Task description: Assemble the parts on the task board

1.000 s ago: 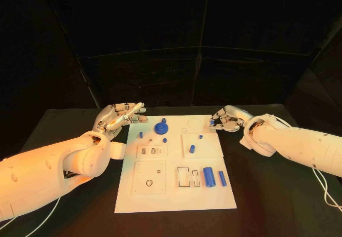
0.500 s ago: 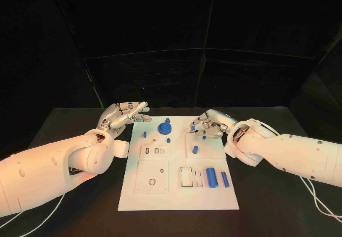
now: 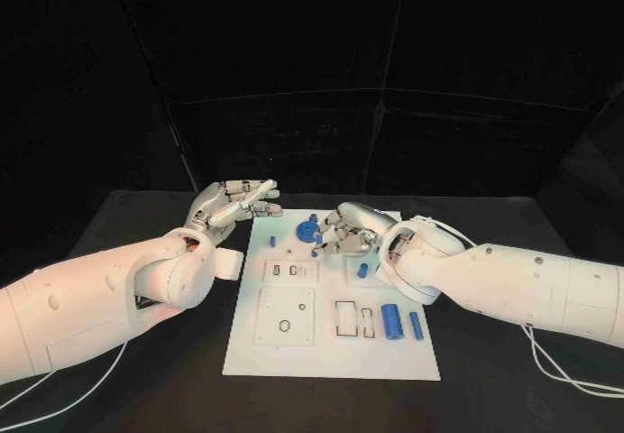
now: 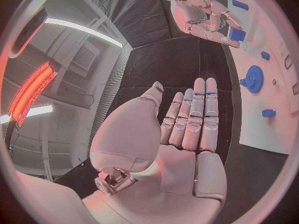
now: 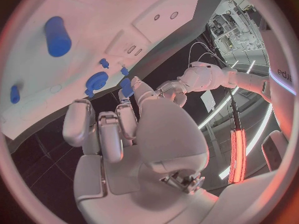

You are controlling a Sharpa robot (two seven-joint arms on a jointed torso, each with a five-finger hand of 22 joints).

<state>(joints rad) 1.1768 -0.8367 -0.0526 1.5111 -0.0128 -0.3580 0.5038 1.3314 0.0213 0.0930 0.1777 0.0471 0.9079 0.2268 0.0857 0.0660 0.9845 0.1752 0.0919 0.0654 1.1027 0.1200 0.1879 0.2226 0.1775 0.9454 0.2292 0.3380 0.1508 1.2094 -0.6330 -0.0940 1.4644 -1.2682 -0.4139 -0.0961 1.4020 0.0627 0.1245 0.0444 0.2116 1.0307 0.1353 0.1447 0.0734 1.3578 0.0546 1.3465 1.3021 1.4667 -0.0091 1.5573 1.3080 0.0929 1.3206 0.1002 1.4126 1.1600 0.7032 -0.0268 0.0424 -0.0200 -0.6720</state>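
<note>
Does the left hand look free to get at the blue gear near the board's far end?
Probably not easily: the right hand hovers right beside the blue gear, crowding that spot, while the left hand sits off the task board's far-left corner, holding nothing.

Setting: robotics laboratory or test cell. Evidence: black surface (image 3: 156, 379) enclosed by black curtain panels (image 3: 286, 108) on a frame; white task board (image 3: 332, 352) carrying small blue parts (image 3: 390, 321); two white robot arms with trailing cables (image 3: 559, 374); ceiling strip lights (image 4: 84, 29) and ribbed wall panelling (image 4: 112, 92) beyond the enclosure.
</note>
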